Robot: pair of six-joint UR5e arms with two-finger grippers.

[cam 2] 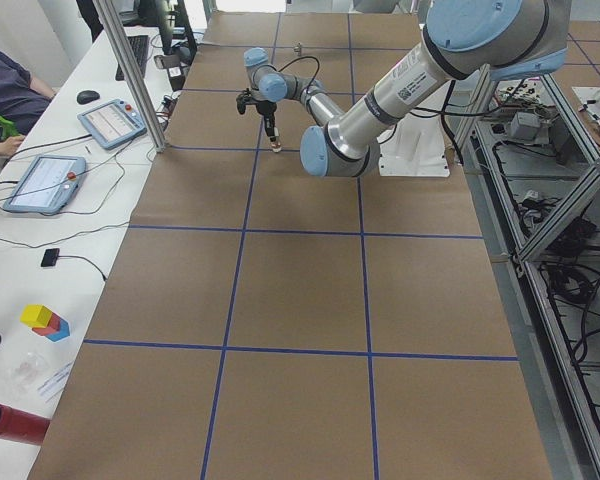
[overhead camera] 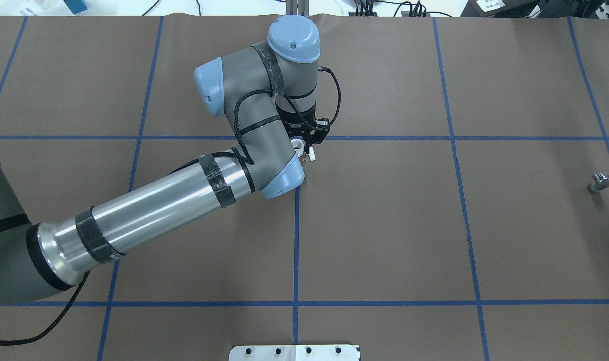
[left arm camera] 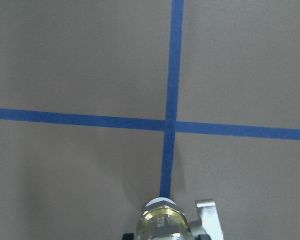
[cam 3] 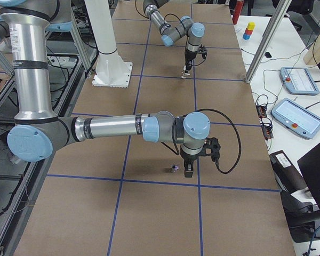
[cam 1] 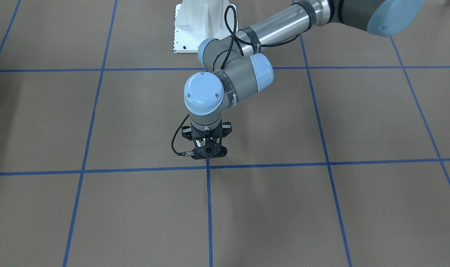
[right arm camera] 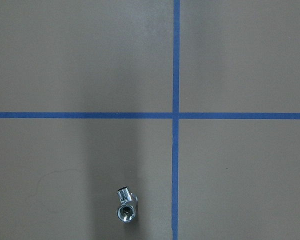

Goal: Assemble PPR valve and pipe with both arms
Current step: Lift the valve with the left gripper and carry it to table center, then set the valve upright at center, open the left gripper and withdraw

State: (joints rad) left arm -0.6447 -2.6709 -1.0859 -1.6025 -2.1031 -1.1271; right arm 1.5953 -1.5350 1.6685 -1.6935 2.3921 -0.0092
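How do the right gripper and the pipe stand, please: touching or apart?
Apart. The overhead view shows the pipe lying alone on the table, with nothing touching it.

The PPR valve (overhead camera: 299,149) is at the table (overhead camera: 385,225) centre, the pipe (overhead camera: 603,181) lying far to its right

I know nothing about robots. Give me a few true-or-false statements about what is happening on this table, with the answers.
1. The left gripper holds the PPR valve. True.
2. The pipe is already fitted to the valve. False: it lies alone on the table, far from the valve.
3. The right gripper is clamped around the pipe. False: it hovers open above the pipe, which lies free.
4. The table is marked out with blue tape lines. True.
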